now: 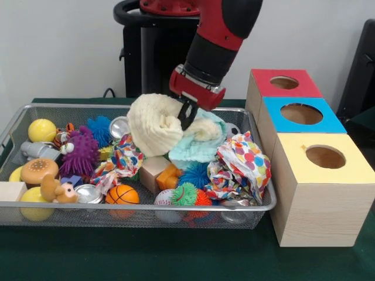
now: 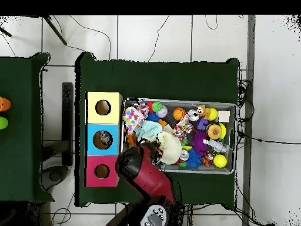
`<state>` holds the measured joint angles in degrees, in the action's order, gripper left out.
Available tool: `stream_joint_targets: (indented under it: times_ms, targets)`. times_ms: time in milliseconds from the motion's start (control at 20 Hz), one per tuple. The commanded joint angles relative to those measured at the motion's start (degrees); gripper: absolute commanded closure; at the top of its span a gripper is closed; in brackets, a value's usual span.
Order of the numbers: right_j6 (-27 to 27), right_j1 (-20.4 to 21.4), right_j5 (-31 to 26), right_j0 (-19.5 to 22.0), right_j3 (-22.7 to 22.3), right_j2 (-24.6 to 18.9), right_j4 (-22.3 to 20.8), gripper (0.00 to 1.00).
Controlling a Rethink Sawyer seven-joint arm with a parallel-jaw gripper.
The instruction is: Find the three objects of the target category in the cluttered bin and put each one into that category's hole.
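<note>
Nearest the camera, low in the front view, runs the front rim of the wire mesh bin point(image 1: 146, 206) on the green tabletop point(image 1: 176, 257), and just behind that rim lie an orange mini basketball point(image 1: 122, 194), a green spiky ball point(image 1: 184, 194) and a round metal tin point(image 1: 88, 194). To the right of the frame stand three wooden boxes in a row: the yellow-topped box point(image 1: 328, 161) closest, the blue-topped box point(image 1: 300, 114) behind it, and the red-topped box point(image 1: 284, 83) furthest back, each with a round hole. In the upper middle of the bin the end effector point(image 1: 187, 117) is pinched shut on a fold of the cream cloth point(image 1: 153, 124), which bulges to the left of it and hangs partly raised above the clutter; a pale blue cloth point(image 1: 201, 143) lies directly beneath and to the right, touching it. The target category looks to be cloths, with a polka-dot cloth point(image 1: 243, 167) at the right of the bin and another patterned one point(image 1: 120, 161) left of centre. The cream cloth should be light and limp, not fragile, and not slippery given its towelling texture. It will drape, swing and may drag neighbours, especially the blue cloth touching it. A pinch on a thick bunched fold near its middle seems best, since an edge grip would leave a long tail to snag the bin or miss the hole.
</note>
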<state>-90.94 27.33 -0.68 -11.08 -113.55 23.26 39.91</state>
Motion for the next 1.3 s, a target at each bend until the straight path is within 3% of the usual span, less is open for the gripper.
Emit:
stream_joint_targets:
  times_ms: [50,250,400,500,650,800,1100,1300]
  targets:
    - [-9.56,8.48,-14.95,2.13,0.11,-3.68,-3.11,1.0]
    - [-6.6,11.14,-14.22,5.13,-2.09,-4.24,-5.61,1.0]
    - [-5.76,12.89,-10.46,9.81,-5.05,-9.37,-6.35,1.0]
    - [-6.3,12.9,-12.49,9.3,-3.94,-8.09,-7.04,1.0]
    - [-6.82,12.33,-10.63,11.41,-3.87,-10.38,-7.88,1.0]
    - [-7.25,9.15,-5.6,14.05,-3.46,-13.62,-9.7,1.0]
    - [-11.04,-1.69,7.4,16.51,0.61,-17.12,-14.66,1.0]
    - [-11.49,-5.14,9.79,15.44,3.08,-16.2,-14.86,1.0]
